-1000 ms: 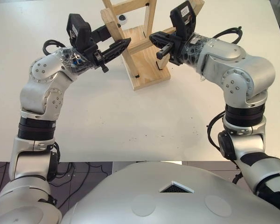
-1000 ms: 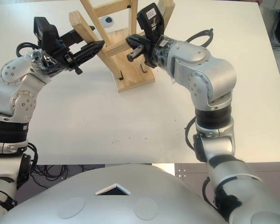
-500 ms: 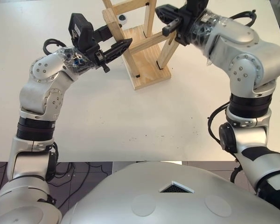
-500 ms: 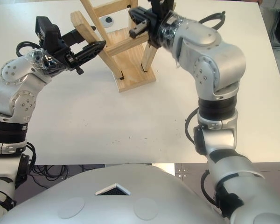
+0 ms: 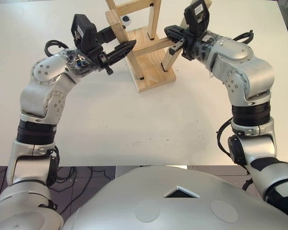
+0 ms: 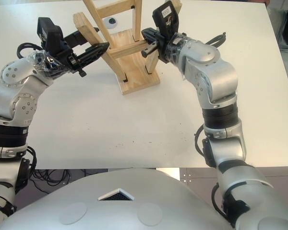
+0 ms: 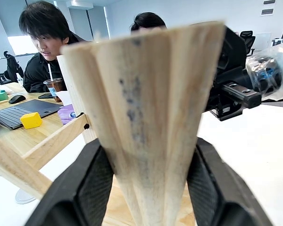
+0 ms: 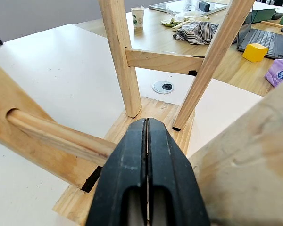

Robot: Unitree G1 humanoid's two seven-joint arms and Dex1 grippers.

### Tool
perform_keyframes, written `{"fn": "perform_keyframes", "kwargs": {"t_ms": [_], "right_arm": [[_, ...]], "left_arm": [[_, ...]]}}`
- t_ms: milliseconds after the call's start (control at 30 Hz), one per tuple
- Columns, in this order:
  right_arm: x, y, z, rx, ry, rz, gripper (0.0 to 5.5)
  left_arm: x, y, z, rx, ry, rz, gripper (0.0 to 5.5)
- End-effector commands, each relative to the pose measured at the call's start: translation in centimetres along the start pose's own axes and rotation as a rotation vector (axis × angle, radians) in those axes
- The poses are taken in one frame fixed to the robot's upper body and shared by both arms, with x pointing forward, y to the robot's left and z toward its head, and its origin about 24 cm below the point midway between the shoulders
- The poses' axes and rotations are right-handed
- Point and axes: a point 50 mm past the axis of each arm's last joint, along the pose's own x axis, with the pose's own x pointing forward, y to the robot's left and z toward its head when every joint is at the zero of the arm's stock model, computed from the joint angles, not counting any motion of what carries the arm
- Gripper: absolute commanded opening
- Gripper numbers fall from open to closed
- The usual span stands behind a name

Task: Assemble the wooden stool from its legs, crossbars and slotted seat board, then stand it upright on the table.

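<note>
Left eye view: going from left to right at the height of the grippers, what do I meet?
left gripper, shut on a stool leg → crossbar → right gripper

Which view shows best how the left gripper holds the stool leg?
The left wrist view: the leg sits squeezed between both black fingers, touching each side. The eye views show the left gripper on that leg from the side, one finger behind the wood. The right wrist view faces other legs and a crossbar.
</note>
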Motion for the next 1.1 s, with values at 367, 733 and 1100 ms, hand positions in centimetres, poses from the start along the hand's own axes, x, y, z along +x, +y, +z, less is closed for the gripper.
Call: {"fn": "perform_keyframes", "kwargs": {"t_ms": [367,733,1100], "right_arm": [[-3.7,-5.7,14.5,0.648,-0.525,0.182,0.00],[-2.5,-12.4,5.7,0.235,-0.155,-0.391,0.00],[-3.6,-5.4,15.0,0.137,-0.673,-0.091,0.00]], "left_arm": [[-3.1,-2.7,-11.0,-0.254,0.596,0.034,2.10],[-3.0,-2.4,-11.0,-0.251,0.605,0.027,2.10],[-3.6,-2.2,-10.9,-0.251,0.644,0.007,2.10]]}}
